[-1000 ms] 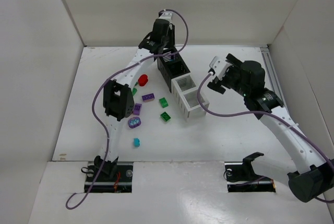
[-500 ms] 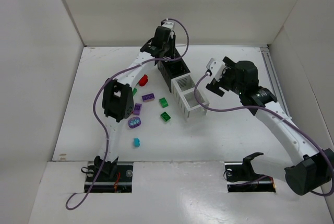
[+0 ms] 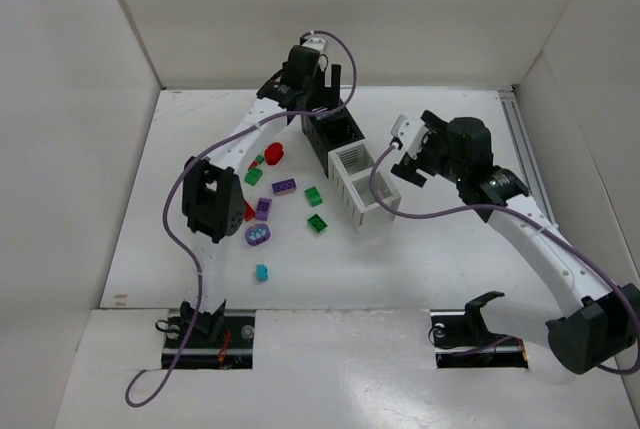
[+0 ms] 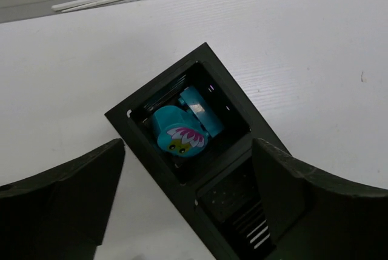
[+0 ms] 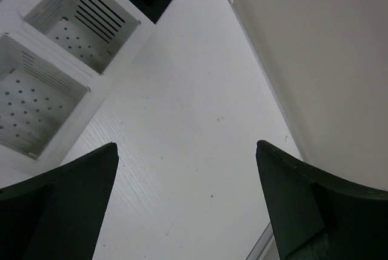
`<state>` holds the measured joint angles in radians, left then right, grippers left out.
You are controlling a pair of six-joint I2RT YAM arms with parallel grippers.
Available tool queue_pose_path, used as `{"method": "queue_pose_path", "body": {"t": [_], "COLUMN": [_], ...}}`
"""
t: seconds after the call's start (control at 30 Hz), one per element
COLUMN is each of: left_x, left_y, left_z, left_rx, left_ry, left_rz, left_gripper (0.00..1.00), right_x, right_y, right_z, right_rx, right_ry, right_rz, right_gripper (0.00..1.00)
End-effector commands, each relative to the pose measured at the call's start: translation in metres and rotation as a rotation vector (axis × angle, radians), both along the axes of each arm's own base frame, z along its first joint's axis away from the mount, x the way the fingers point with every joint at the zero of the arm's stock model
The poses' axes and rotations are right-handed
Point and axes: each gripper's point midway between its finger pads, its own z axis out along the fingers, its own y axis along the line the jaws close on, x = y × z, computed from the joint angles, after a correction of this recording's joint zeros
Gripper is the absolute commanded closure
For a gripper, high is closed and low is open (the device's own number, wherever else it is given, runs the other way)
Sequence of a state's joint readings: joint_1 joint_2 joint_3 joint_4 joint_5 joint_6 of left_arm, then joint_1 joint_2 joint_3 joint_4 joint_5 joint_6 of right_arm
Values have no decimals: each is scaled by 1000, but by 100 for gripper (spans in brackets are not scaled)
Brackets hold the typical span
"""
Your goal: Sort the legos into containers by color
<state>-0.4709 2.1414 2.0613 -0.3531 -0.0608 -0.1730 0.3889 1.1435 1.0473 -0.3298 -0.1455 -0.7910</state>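
In the left wrist view we see two cyan pieces lying in the far black bin [image 4: 159, 84]: a round cyan piece [image 4: 177, 134] with a pink flower print, and a cyan brick [image 4: 197, 105] touching it on the far side. The second black bin [image 4: 236, 208], with slatted sides, joins it at the near corner.

From above, the four bins run as one row of containers [image 3: 350, 211] slanting across the middle of the bench [image 3: 450, 239], black at the far end and white at the near end. The two white bins [image 5: 115, 5] appear in the right wrist view with their perforated floors showing.

The loose legos lie on the bench to the left of the row:
- a red lego [image 3: 273, 154] farthest back
- a green lego [image 3: 254, 176] just nearer than the red one
- a purple brick [image 3: 284, 186]
- a second green lego [image 3: 314, 195] close to the white bins
- a second purple brick [image 3: 263, 209]
- a third green lego [image 3: 317, 223]
- a round purple piece [image 3: 258, 235]
- a small cyan lego [image 3: 261, 272] nearest the arm bases, apart from the others

The left fingers [image 4: 66, 193] hang above the far black bin, spread wide apart with nothing between them. The right fingers [image 5: 60, 199] are also wide apart and hold nothing. They hover over bare bench just to the right of the white bins.
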Motion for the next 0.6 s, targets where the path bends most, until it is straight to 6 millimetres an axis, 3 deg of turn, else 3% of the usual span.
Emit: {"method": "queue_pose_path", "body": {"t": [0.0, 0.03, 0.07, 0.1, 0.13, 0.17, 0.2, 0.23, 0.27, 0.3, 0.33, 0.37, 0.4, 0.43, 0.5, 0.53, 0.57], "left_x": [-29, -36, -46, -60, -71, -88, -100, -123, -139, -159, -184, -200, -214, -235, -255, -266, -279], "left_y": [14, 18, 24, 38, 45, 50, 60, 78, 83, 89, 106, 109, 117, 133, 146, 149, 158], "left_z": [89, 98, 88, 115, 122, 96, 96, 117, 117, 86, 104, 100, 78, 83, 75, 60, 59], "left_rx": [-75, -88, -80, -104, -143, -128, -143, -174, -220, -197, -232, -256, -278, -311, -343, -361, -376], "left_ry": [-124, -132, -104, -148, -145, -82, -72, -102, -85, -29, -68, -56, -7, -14, 11, 47, 46], "left_rz": [6, 11, 26, 70, 106, 131, 172, 216, 260, 291, 331, 335, 390, 432, 477, 511, 530], "left_gripper": [12, 3, 0, 0, 0, 0, 0, 0, 0, 0, 0, 0, 0, 0, 0, 0, 0], "right_x": [-6, -15, -17, -23, -36, -39, -45, -54, -68, -78, -92, -113, -122, -132, -162, -169, -180], "right_y": [26, 48, 61, 74, 101, 116, 131, 147, 171, 188, 206, 228, 244, 256, 284, 298, 305], "right_z": [18, 17, 17, 12, 15, 7, 4, -4, -4, -20, -22, -27, -44, -54, -69, -89, -101], "right_rx": [-4, -23, -50, -68, -69, -83, -73, -59, -37, -46, -29, -20, -33, -33, -26, -40, -43], "right_ry": [-60, -59, -68, -66, -82, -78, -77, -58, -68, -45, -46, -57, -33, -16, 12, 52, 83], "right_rz": [92, 148, 181, 215, 293, 343, 391, 459, 537, 600, 684, 772, 825, 869, 994, 1030, 1073], "right_gripper": [0, 0, 0, 0, 0, 0, 0, 0, 0, 0, 0, 0, 0, 0, 0, 2, 4]}}
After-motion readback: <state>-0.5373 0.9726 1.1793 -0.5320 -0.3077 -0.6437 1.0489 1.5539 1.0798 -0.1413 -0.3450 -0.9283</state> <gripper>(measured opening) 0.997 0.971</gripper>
